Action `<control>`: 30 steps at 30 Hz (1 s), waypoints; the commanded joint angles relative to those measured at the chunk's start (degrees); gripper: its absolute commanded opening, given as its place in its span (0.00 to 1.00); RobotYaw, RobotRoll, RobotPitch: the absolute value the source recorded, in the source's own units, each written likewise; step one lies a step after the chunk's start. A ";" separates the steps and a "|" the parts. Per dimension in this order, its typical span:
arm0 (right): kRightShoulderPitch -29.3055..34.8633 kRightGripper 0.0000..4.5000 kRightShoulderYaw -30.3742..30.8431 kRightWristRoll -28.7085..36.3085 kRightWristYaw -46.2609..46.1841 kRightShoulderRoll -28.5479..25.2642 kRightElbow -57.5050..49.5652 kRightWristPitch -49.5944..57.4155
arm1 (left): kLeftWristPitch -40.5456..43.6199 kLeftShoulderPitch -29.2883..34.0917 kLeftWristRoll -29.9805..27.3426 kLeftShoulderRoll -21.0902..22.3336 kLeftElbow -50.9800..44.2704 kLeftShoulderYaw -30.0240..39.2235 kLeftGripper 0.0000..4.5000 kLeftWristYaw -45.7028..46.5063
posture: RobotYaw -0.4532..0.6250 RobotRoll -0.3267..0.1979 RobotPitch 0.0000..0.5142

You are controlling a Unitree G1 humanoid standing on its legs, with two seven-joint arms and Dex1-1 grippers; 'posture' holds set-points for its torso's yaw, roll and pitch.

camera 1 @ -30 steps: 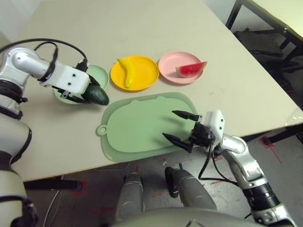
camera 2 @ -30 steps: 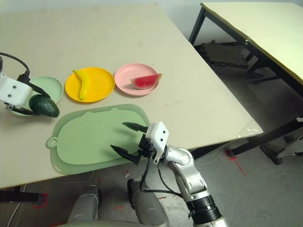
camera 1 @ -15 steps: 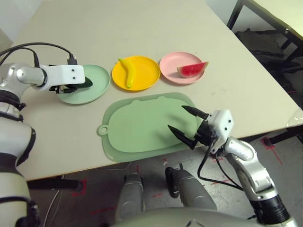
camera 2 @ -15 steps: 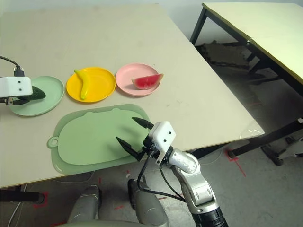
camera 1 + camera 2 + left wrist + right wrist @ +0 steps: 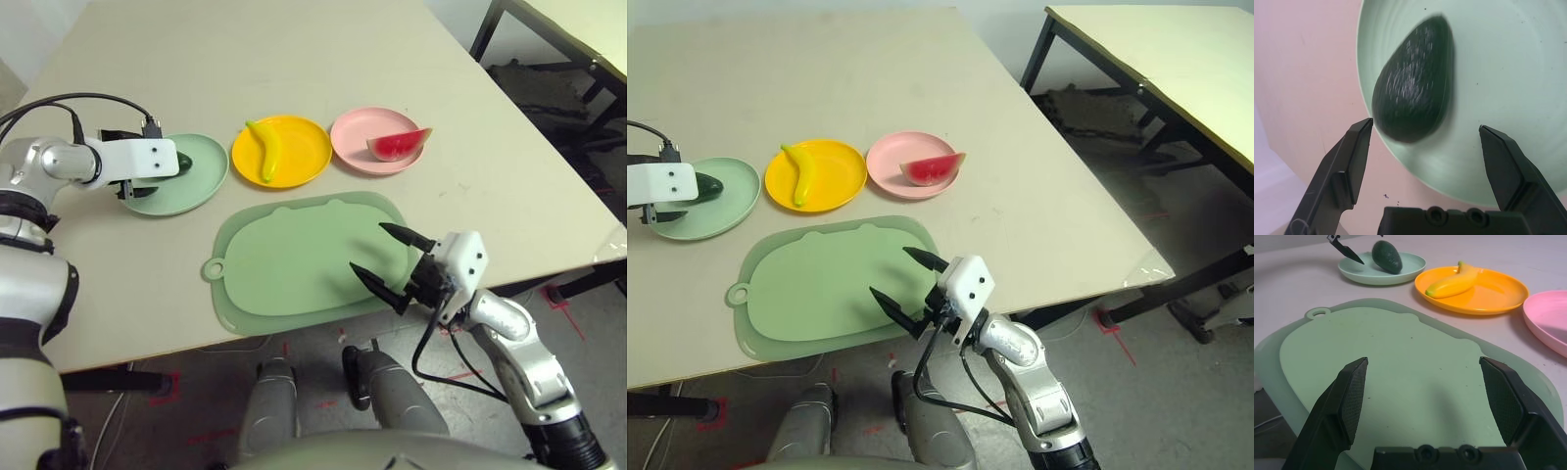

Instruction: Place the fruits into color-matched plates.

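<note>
The dark green avocado (image 5: pixel 1413 95) lies on the pale mint plate (image 5: pixel 191 194) at the left. My left gripper (image 5: pixel 1426 126) stands open around its blunt end, fingers apart from it. The yellow banana (image 5: pixel 265 149) rests in the yellow plate (image 5: pixel 304 162). On the pink plate (image 5: pixel 351 135) sits the red watermelon wedge (image 5: pixel 397 144). My right gripper (image 5: pixel 370 249) hangs open and empty over the near right part of the green cutting mat (image 5: pixel 284 264).
The mat lies along the table's front edge (image 5: pixel 147 352), with bare tabletop behind the plates. A black cable (image 5: pixel 59 103) loops over my left forearm. A second table (image 5: pixel 1156 59) stands off to the right across a gap of floor.
My left gripper carried the avocado from beside the mint plate onto it, then opened and let it go. The right gripper drifted slightly toward the near right.
</note>
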 commanded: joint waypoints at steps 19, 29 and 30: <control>-33.65 1.00 -16.75 -1.43 -0.64 -4.63 51.45 -12.33 | 52.22 71.14 -56.36 -21.60 -84.71 60.98 0.99 11.02 | 0.51 0.62 0.38; -30.62 1.00 -22.16 -1.75 -2.78 -6.88 60.18 -20.69 | 44.13 72.87 -50.75 -27.34 -76.98 61.25 0.99 15.87 | 0.52 0.62 0.36; -29.45 1.00 -22.48 -1.83 -2.96 -6.88 59.74 -21.51 | 43.41 72.83 -50.39 -27.73 -76.40 60.96 0.99 15.86 | 0.51 0.62 0.37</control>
